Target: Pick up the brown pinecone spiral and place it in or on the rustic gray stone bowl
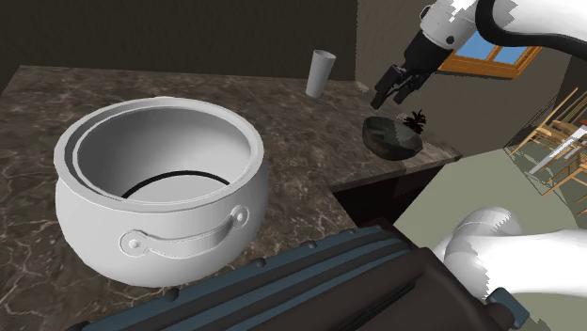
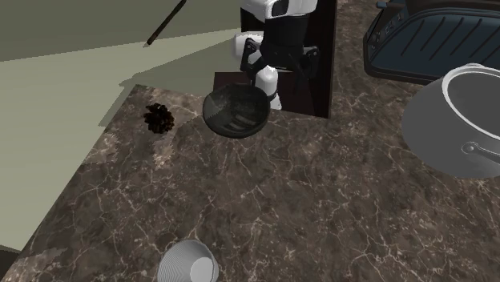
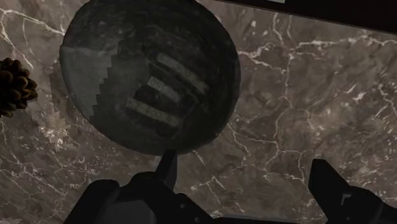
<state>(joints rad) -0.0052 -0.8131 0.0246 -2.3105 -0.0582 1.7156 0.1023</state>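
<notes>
On the veined, dark marble counter (image 2: 264,200), the shoulder view takes in a big white handled pot (image 1: 160,188), a pale cup (image 1: 320,70) and the black gripper (image 1: 393,92) hovering above the round, rough dark stone bowl (image 1: 388,138). The wrist view adds its fingers (image 3: 327,181), spread apart and holding nothing. The spiky brown pinecone (image 3: 14,86) lies on the counter beside the bowl, not touching it, below the gripper and off to one side.

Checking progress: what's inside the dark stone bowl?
Nothing: the dark grey stone bowl is empty; the brown pinecone lies beside it. A black fingertip hides only some rim.
</notes>
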